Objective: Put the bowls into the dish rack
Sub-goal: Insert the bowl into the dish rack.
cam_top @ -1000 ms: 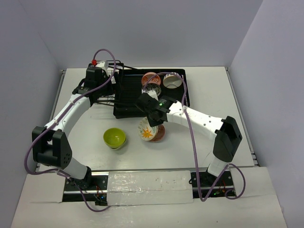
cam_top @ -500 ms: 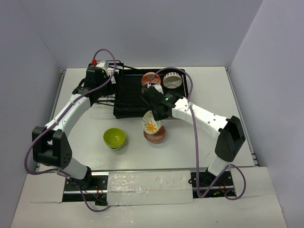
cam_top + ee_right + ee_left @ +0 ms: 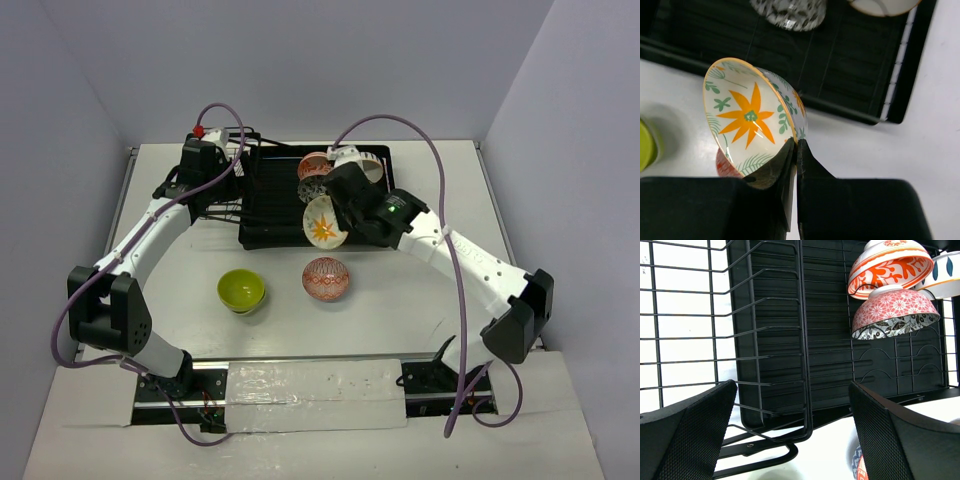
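**A:** Where is the flowered bowl found?

**B:** The flowered bowl [image 3: 324,222] is held clear of the worktop [image 3: 420,290], at the near edge of the dish rack [image 3: 270,205]. It is tipped on its side, so the orange flower inside is shown to the overhead camera.

**A:** How is it gripped?

**B:** The right end effector [image 3: 796,146] is clamped on its rim. The fingers are pressed together, with one laid against the inside and the other against the outside.

**A:** And the left end effector?

**B:** The left end effector [image 3: 791,390] is held by the rack's far-left corner with its fingers spread wide apart. The wire basket [image 3: 680,315] and the slatted tray are seen between and beyond them.

**A:** Which bowls are left on the worktop?

**B:** Two are seen in front of the rack. The green bowl [image 3: 241,290] is set with its opening up. The red bowl [image 3: 327,279] lies to its right, near it but not touching. It cannot be told which way up the red one is turned.

**A:** What is already loaded?

**B:** An orange-and-white bowl [image 3: 890,265] and a pink bowl [image 3: 895,310] are propped at a tilt about midway along the tray, one touching the other. The pink one's black-and-white inside is partly shown. A pale bowl [image 3: 947,275] is placed just beside the orange-and-white one and is cut off by the edge of the left wrist view.
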### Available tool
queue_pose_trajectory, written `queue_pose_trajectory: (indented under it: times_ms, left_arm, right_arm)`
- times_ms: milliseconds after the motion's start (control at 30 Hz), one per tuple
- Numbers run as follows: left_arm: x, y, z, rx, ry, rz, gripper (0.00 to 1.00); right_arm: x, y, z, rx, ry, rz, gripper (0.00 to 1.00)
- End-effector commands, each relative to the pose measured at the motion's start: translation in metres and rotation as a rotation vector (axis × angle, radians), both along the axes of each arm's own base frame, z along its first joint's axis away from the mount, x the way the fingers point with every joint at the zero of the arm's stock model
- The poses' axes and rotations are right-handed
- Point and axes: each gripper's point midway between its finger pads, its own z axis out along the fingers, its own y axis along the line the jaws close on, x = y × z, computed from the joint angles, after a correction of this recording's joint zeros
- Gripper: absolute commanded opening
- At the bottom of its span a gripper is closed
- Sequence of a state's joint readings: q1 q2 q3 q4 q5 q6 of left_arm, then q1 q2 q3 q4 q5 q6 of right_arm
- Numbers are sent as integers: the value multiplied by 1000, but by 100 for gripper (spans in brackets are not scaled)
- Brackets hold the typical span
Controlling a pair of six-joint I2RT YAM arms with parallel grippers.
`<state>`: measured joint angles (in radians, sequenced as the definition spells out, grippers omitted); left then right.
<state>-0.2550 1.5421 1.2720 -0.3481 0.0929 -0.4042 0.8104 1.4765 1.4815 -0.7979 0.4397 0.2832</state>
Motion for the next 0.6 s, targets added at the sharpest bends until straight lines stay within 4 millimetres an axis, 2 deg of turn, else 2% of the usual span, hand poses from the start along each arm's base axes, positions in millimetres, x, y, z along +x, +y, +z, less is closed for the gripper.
queue_pose_trajectory:
  times_ms: [0, 200, 300, 567]
  left_arm:
    - [-5, 2, 13, 6, -13, 5, 99]
    - [-3, 1, 16, -1, -25, 6, 99]
    - [-2, 1, 15, -4, -24, 8, 99]
    - [1, -2, 7, -3, -6, -6, 99]
  right_arm:
    - [32, -15, 42, 6, -184, -33, 0]
    - [61, -37, 58, -36, -275, -62, 0]
    - [76, -48, 60, -61, -310, -93, 0]
    - [105, -62, 34, -131, -288, -142, 0]
